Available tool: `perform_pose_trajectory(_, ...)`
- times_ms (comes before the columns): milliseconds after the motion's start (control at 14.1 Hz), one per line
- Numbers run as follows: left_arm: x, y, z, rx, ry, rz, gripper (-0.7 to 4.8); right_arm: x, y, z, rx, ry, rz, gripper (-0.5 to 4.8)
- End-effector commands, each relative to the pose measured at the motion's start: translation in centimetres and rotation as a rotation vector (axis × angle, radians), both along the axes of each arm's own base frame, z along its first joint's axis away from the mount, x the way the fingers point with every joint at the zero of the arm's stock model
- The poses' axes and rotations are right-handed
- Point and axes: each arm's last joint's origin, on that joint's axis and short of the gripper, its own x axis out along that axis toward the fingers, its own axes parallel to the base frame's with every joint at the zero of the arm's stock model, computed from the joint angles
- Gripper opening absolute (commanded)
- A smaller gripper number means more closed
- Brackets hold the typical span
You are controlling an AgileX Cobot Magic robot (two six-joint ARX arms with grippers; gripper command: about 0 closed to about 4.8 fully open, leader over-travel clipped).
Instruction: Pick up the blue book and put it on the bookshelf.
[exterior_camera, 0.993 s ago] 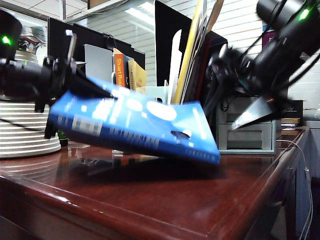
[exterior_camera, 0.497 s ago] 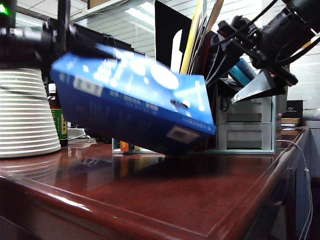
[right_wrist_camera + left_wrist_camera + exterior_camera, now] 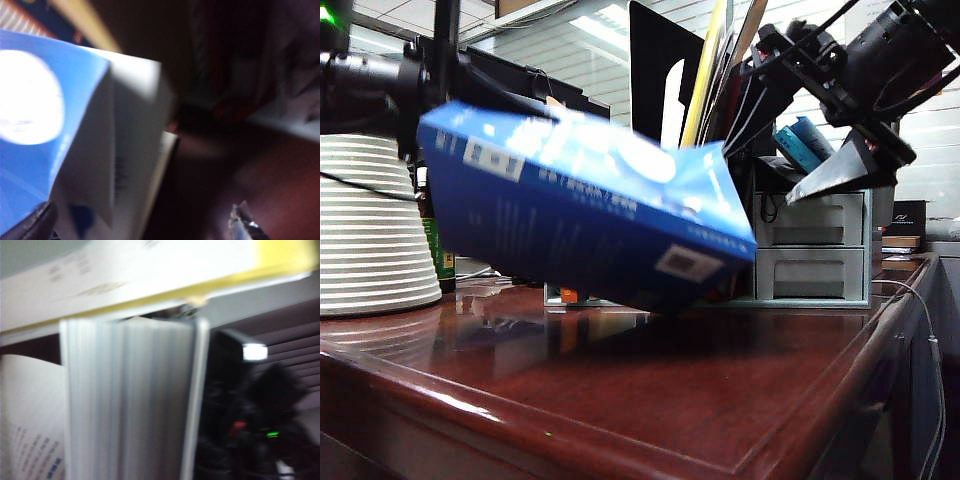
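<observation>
Glossy dark-red wooden bench ran across lower frame. Bright blue paperback book hung tilted above it, centre frame, gripped by closed left pincer. Right pincer gaped empty, upper right. Pale blue-grey plastic bookshelf behind, book not yet shelved.

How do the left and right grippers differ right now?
The left gripper is shut on the blue book, holding it tilted in the air above the table; the right gripper is open and holds nothing. The left gripper sits at the book's upper left end in the exterior view; the right gripper hangs apart from it, in front of the bookshelf. Both are off the table.
</observation>
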Motion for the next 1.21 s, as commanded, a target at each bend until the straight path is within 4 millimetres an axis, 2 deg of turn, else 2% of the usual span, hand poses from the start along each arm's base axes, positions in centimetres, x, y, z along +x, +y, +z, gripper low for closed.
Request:
perform_pose_trajectory(71, -0.4, -0.2, -1.0, 0.101, 0.010, -0.007, 1.81, 0.1, 0.4, 0.7, 0.046, -0.038, 0.045, 4.79)
perform_pose_trajectory(284, -0.9, 0.1, -3.0, 0.290, 0.052, 0.070, 1.89, 0.1, 0.4, 0.7, 0.047, -0.037, 0.050, 4.79)
perform_pose_trajectory(355, -1.0, 0.3, -3.3, 0.331, 0.058, 0.095, 2.12, 0.1, 0.4, 0.7, 0.047, -0.037, 0.049, 4.79)
perform_pose_trajectory(426, -0.9, 0.4, -3.5, 0.364, 0.068, 0.136, 3.39, 0.1, 0.4, 0.7, 0.040, -0.039, 0.037, 4.79)
perform_pose_trajectory(497, -0.9, 0.5, -3.6, 0.393, 0.068, 0.180, 4.16, 0.1, 0.3, 0.7, 0.025, -0.045, 0.013, 4.79)
perform_pose_trajectory(851, -0.7, 0.9, -3.4, 0.489, 0.067, 0.338, 4.17, 0.1, 0.2, 0.5, 0.010, -0.034, 0.004, 4.79)
perform_pose_trajectory(993, -1.7, 1.3, -2.2, 0.530, 0.078, 0.392, 4.17, -0.4, -0.1, -0.4, -0.073, 0.043, 0.002, 4.79)
perform_pose_trajectory(1206, -3.3, 1.5, -1.6, 0.516, 0.169, 0.306, 4.18, -0.7, -0.2, -0.8, -0.099, 0.087, 0.009, 4.79)
